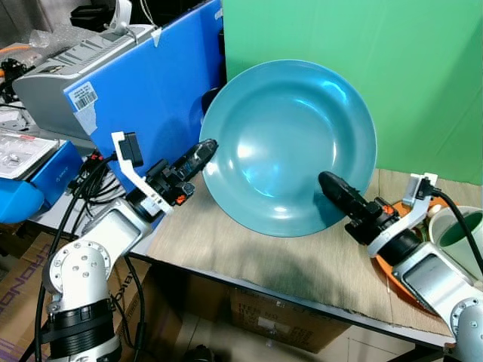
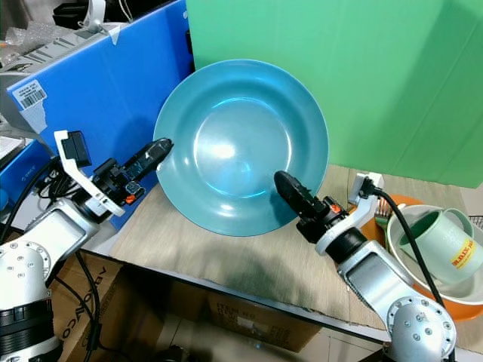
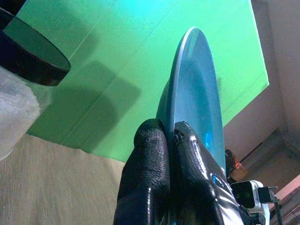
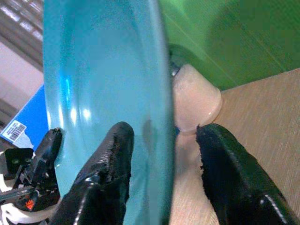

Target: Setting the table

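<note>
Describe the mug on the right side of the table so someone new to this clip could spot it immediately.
Start at the green backdrop behind the wooden table, then look to the table's right end, past the right gripper at the big teal plate. There a pale green mug lies tilted inside a white bowl. Its yellow label with red lettering sets it apart.

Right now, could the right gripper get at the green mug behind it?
Probably not yet. The right gripper straddles the blue plate rim, open, while the left gripper pinches the opposite edge. The mug sits unobstructed beside the right forearm.
</note>
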`<state>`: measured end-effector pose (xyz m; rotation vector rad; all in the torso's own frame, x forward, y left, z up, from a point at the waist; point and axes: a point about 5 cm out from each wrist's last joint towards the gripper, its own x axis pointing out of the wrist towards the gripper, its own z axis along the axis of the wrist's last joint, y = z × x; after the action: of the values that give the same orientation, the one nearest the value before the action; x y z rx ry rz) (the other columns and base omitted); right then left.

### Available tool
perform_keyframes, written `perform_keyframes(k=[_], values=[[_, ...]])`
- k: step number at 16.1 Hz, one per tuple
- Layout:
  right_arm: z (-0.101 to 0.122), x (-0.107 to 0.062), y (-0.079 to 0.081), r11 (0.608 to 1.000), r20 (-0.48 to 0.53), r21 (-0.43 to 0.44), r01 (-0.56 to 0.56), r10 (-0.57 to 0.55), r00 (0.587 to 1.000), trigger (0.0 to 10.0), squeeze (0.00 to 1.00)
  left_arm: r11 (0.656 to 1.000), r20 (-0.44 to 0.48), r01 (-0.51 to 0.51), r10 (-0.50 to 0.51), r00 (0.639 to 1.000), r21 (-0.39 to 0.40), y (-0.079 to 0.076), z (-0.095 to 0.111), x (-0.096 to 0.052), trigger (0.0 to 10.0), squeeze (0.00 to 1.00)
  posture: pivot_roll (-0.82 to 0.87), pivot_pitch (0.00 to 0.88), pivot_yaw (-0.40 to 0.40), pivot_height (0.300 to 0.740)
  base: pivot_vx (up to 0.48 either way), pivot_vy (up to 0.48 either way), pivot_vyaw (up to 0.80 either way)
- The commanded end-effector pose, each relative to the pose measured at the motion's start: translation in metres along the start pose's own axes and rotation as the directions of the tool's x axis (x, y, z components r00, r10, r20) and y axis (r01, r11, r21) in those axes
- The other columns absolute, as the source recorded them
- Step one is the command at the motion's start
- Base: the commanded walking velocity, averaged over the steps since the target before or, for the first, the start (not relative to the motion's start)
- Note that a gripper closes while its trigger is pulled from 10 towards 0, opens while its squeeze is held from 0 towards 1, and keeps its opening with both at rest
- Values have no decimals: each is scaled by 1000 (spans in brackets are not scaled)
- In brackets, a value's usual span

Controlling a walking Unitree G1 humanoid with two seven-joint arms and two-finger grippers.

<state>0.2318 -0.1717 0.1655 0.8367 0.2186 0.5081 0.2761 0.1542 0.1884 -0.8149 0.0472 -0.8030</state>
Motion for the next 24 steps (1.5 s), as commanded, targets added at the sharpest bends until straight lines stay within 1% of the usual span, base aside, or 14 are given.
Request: perform_keyframes(k=[1,11,18,20,21,22,24], values=[[1,-1,5,1000,-2,-5,-21,21,1000,0,0,1000,0,21,-21,1000,6,-4,3,2,0,0,82,0,54,740,0,0,0],[6,-1,7,1000,34,-12,-28,28,999,0,0,1000,-5,-18,18,1000,3,1,1,2,0,0,78,0,60,740,0,0,0],[5,-1,6,999,20,-36,-12,13,1000,0,0,1000,-10,-15,15,1000,5,1,1,4,0,0,76,0,64,740,0,0,0],[5,0,7,999,20,-42,-6,7,1000,0,0,1000,-30,-26,27,999,16,0,0,4,0,0,77,0,65,740,0,0,0],[7,0,8,999,37,-34,-11,13,999,0,0,999,-17,-38,38,999,8,1,1,5,10000,918,77,0,68,740,0,0,0],[11,1,8,999,72,-34,6,-3,997,0,0,999,-1,-45,45,999,9,2,3,5,10000,1000,77,0,72,740,0,0,0],[19,1,7,1000,126,-23,19,-16,992,0,0,999,4,-34,34,999,23,0,4,4,10000,1000,77,0,77,740,0,0,0]])
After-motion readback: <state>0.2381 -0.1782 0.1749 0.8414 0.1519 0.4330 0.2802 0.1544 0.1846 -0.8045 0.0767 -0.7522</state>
